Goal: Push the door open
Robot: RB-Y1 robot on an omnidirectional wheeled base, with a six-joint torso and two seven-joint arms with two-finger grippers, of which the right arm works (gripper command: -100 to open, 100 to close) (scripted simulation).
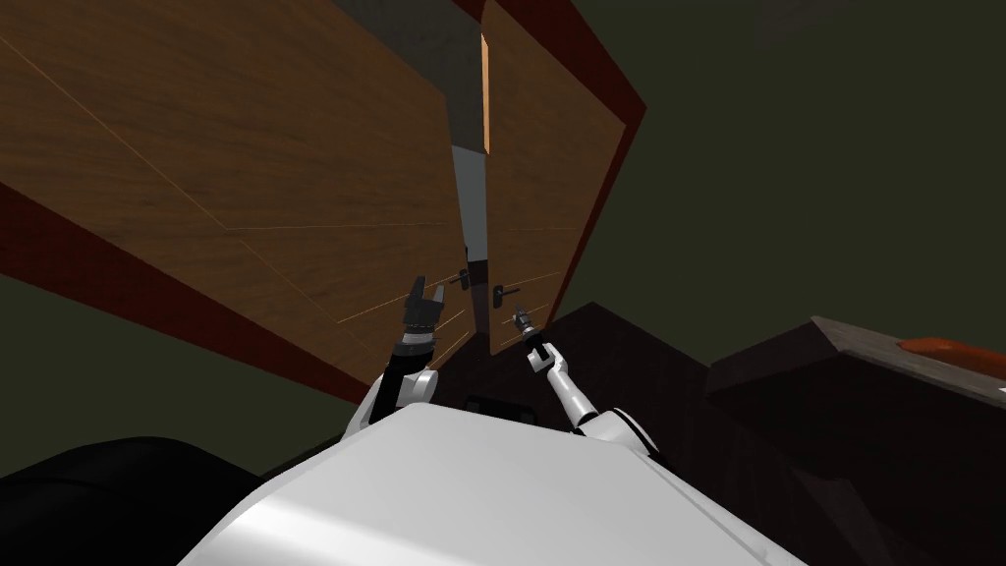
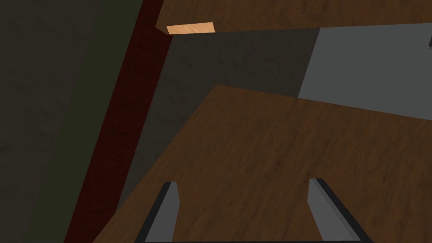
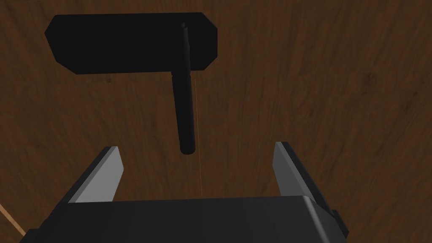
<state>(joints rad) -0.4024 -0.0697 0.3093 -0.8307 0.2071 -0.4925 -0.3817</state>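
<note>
Left door (image 1: 246,177) stands ajar, gap showing; more push needed. My left gripper (image 1: 419,290) spread at it; right gripper (image 3: 198,147) spread near handle (image 3: 184,109).

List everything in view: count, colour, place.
left door: 1, brown wood, ahead left
right door: 1, brown wood, ahead right, grey gap between it and the left door
left handle: 1, black, on left door by the gap
right handle: 1, black lever on black plate, on right door
frame: 1, dark red, around the doors
cabinet: 1, dark, far right
orange thing: 1, on the cabinet
left gripper: open, at left door's face
right gripper: open, just short of right handle's tip
</note>
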